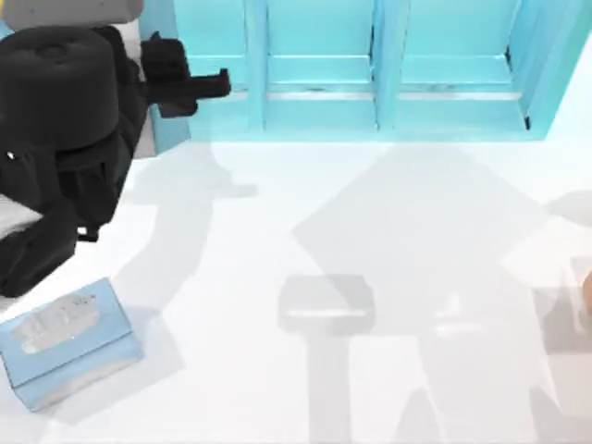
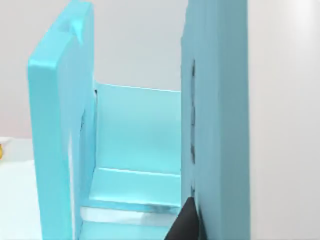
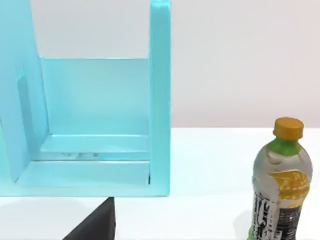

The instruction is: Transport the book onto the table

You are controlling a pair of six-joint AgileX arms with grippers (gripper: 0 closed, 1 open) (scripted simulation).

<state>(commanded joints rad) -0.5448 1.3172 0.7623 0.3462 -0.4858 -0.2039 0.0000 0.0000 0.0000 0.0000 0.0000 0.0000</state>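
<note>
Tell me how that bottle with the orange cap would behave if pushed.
The bottle stands upright, tall and narrow, so a high push would probably tip it. Its round body would likely roll once down. The wrinkled label wrap suggests thin, squeezable plastic, probably light.

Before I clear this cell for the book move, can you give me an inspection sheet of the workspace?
Surface: white table, bare in the middle apart from shadows.
Job's things: book cannot be told apart from the pale-edged teal slabs inside the shelf.
Clutter: tissue box at the table's left near corner; bottle upright beside the shelf, apart from it.
Claws: left claw at the shelf's left compartment; right claw facing the shelf.
Cables: nothing seen.
Surroundings: plain pale wall.
</note>
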